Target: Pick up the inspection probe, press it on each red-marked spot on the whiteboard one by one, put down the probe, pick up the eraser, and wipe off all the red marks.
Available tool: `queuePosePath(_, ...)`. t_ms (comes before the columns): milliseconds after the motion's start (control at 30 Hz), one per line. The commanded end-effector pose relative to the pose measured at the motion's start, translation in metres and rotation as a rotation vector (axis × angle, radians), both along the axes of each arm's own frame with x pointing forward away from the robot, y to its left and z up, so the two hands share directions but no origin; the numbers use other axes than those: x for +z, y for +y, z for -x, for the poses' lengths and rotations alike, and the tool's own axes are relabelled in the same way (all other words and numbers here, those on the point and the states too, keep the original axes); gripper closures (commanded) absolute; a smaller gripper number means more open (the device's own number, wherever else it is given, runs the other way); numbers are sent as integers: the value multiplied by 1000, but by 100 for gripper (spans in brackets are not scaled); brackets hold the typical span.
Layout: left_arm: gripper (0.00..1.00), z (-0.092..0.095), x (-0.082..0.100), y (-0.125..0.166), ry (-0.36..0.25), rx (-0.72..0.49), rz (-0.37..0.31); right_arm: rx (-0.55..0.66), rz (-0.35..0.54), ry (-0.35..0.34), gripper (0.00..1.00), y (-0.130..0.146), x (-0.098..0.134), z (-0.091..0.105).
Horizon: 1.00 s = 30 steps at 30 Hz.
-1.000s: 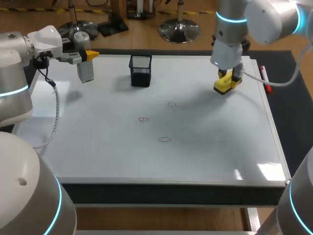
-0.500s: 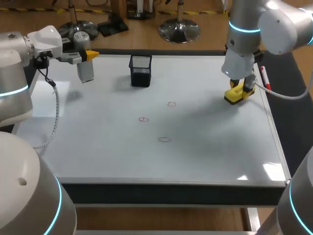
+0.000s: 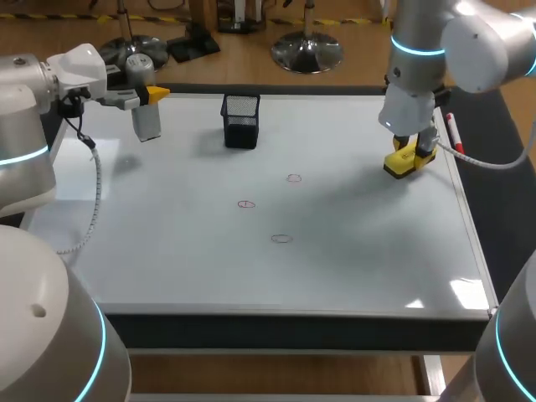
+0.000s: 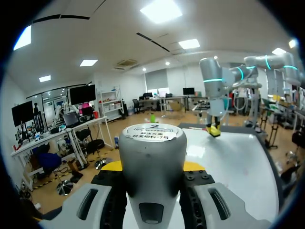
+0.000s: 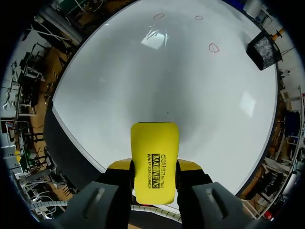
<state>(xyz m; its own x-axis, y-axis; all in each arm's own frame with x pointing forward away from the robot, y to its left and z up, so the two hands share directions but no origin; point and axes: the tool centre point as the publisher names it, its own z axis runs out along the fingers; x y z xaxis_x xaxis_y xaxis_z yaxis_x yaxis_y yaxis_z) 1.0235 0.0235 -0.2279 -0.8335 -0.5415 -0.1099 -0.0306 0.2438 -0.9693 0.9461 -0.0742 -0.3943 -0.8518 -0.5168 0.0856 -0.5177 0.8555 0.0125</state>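
At the white whiteboard's [image 3: 167, 218] far edge: black mesh cup [image 3: 240, 120], contents not discernible. Left gripper [image 3: 149, 97] clamps the grey cylindrical probe [image 3: 146, 124]. Right gripper [image 3: 408, 153] clamps the yellow block eraser [image 3: 401, 163] near the right edge. Red ring marks [image 3: 245, 204] mid-board.

White rounded left arm [image 3: 25, 109], thin black wire [image 3: 78, 127], matching right arm [image 3: 469, 38], cyan joint rings [image 3: 408, 46], yellow-tipped right gripper [image 5: 155, 167]

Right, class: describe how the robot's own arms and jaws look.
The left arm and right arm are rounded white-grey tubes with glowing cyan rings at the joints. A black cable and a ribbed white hose hang from the left; a pale cable loops from the right. The jaws are grey with yellow tips.
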Motion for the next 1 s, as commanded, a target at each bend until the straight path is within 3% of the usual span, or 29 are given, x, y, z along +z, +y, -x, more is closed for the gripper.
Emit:
queuePosePath(33, 100, 0, 0, 0, -3, 2, 0, 1, 4, 2, 100, 0, 1, -1)
queuePosePath(167, 100, 10, -3, -10, -2, 4, -19, 1, 4, 2, 100, 0, 1, -1)
queuePosePath(433, 100, 48, -17, -36, 9, 17, 3, 1, 4, 2, 100, 0, 1, -1)
queuePosePath(800, 100, 104, -13, -83, -15, -6, 47, 1, 4, 2, 100, 0, 1, -1)
queuePosePath(1000, 100, 124, -12, -110, -16, -28, 77, 1, 4, 2, 100, 0, 1, -1)
